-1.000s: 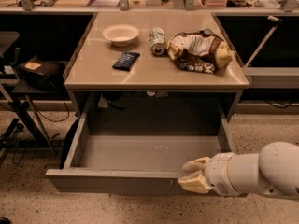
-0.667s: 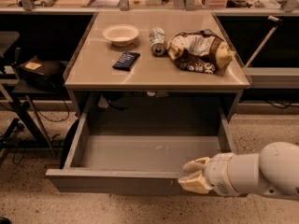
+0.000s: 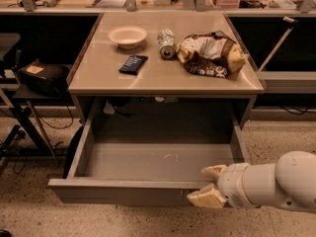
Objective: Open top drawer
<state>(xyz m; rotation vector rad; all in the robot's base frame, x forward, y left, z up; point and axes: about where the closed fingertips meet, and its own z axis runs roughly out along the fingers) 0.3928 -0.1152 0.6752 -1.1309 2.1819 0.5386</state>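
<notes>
The top drawer (image 3: pixel 118 191) is a wide grey handleless drawer under the tan table top (image 3: pixel 163 78). It stands pulled far out, and its shallow grey interior (image 3: pixel 153 159) shows a few small white marks right of centre. My gripper (image 3: pixel 210 185), on a white arm coming in from the right, sits at the right end of the drawer front. One cream finger (image 3: pixel 213 172) is inside the drawer and the other is outside, so the gripper straddles the front panel's top edge.
On the table top lie a white bowl (image 3: pixel 127 36), a tipped can (image 3: pixel 166 43), a crumpled chip bag (image 3: pixel 211 54) and a dark packet (image 3: pixel 133 64). A black stand with cables (image 3: pixel 29 102) is at the left. A speckled floor (image 3: pixel 148 221) lies in front.
</notes>
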